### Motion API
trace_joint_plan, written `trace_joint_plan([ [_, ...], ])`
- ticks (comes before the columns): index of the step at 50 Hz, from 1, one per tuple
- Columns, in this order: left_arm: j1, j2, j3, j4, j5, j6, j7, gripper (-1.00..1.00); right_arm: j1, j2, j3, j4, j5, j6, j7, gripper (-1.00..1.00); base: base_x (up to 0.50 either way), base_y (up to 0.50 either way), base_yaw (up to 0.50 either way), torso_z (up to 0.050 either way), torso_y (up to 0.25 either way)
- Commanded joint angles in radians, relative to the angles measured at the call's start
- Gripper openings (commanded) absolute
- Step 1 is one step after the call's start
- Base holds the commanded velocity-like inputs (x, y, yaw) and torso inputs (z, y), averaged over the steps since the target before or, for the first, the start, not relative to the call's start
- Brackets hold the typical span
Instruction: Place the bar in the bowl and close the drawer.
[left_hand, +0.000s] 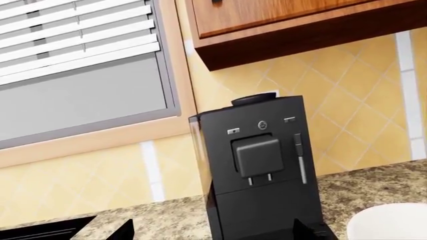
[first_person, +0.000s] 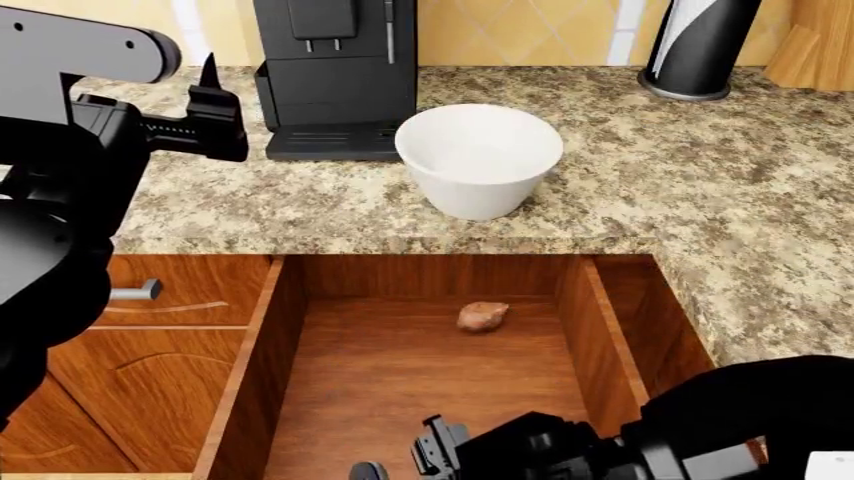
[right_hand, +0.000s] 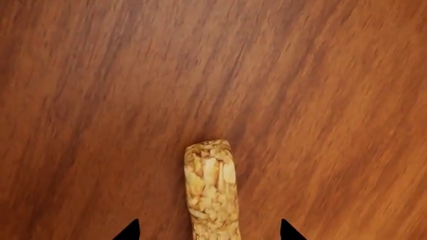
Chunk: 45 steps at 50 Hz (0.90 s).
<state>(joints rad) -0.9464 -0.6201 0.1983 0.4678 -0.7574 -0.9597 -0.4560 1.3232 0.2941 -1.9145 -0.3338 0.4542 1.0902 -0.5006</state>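
The tan oat bar (right_hand: 212, 190) lies flat on the floor of the open reddish-brown drawer (first_person: 254, 370). It shows only in the right wrist view. My right gripper (right_hand: 209, 235) is low inside the drawer, open, one fingertip on each side of the bar with wood showing between. In the head view that gripper (first_person: 430, 452) is at the drawer's near end and hides the bar. The white bowl (first_person: 478, 155) stands upright on the counter behind the drawer; its rim (left_hand: 393, 222) edges the left wrist view. My left gripper (first_person: 214, 100) hangs open and empty above the counter's left part.
A black coffee machine (first_person: 334, 70) stands against the wall just left of the bowl, facing my left gripper (left_hand: 217, 235). A small reddish-brown lump (first_person: 482, 316) lies at the drawer's back. A black-and-white cylinder (first_person: 694, 45) stands at the counter's back right. A narrower drawer front with a silver handle (first_person: 134, 292) is at left.
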Motion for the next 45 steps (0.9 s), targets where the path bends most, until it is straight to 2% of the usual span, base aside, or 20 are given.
trace_joint_plan([
  [1,0.0,0.001,0.008,-0.005,0.004,0.004,-0.001,1.0,-0.009,-0.005,-0.011,0.054,-0.027,-0.059,-0.003,1.0,0.0,0.0,0.0,0.0,0.0],
  [17,-0.011,0.001,0.01,-0.003,-0.001,-0.003,-0.005,1.0,-0.034,0.009,-0.002,0.104,-0.022,-0.131,-0.029,1.0,0.0,0.0,0.0,0.0,0.0],
  [45,-0.008,-0.013,0.003,0.015,-0.017,-0.018,-0.015,1.0,-0.074,0.018,-0.013,0.163,-0.022,-0.163,-0.041,1.0,0.0,0.0,0.0,0.0,0.0],
])
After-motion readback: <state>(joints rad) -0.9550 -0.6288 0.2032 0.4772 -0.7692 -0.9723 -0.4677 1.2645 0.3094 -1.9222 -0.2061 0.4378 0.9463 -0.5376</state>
